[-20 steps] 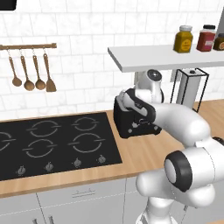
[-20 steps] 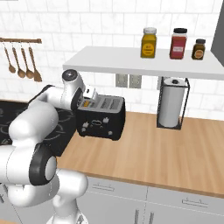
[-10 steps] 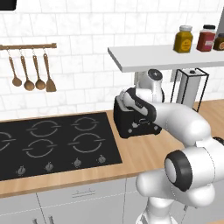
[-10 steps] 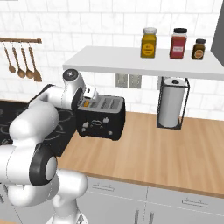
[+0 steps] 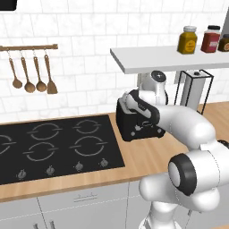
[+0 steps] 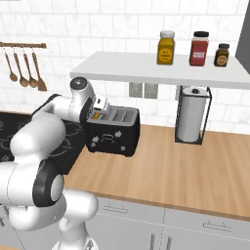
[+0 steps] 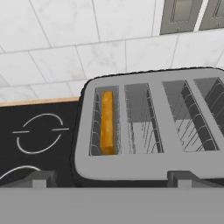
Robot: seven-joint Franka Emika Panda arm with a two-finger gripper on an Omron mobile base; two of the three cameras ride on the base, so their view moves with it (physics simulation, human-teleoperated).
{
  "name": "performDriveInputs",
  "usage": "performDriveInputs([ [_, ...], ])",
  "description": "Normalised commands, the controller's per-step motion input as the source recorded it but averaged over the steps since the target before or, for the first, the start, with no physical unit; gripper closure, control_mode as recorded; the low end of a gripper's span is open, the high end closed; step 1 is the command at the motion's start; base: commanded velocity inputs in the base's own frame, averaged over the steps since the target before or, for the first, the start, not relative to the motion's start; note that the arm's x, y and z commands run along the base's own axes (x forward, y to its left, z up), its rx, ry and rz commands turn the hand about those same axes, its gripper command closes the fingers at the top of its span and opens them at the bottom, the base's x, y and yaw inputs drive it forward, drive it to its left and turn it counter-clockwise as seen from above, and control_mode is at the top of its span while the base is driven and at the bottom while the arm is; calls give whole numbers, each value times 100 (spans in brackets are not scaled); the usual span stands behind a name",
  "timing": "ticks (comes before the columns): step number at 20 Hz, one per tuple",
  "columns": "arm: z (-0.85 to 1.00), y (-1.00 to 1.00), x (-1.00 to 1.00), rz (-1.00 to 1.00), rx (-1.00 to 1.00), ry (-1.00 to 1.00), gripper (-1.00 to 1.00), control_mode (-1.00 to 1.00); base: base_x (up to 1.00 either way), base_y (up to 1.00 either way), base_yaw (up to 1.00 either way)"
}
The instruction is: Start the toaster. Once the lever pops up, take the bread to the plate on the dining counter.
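Hand view: bread (image 7: 107,121) in toaster (image 7: 153,168) (leftmost slot)

Bread (image 7: 106,122) upright in toaster (image 7: 148,127) leftmost slot.

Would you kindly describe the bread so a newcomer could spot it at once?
On the wall counter, right of the stove, stands the black toaster. The bread is the tan slice standing on edge in its leftmost slot in the hand view; the other slots are empty.
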Motion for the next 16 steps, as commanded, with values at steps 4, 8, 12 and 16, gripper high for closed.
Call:
performDriveInputs([
  [4,0,0,0,0,0,0,-100,-100,0,0,0],
  [8,0,0,0,0,0,0,-100,-100,0,0,0],
  [12,0,0,0,0,0,0,-100,-100,0,0,0],
  [16,0,0,0,0,0,0,-100,-100,0,0,0],
])
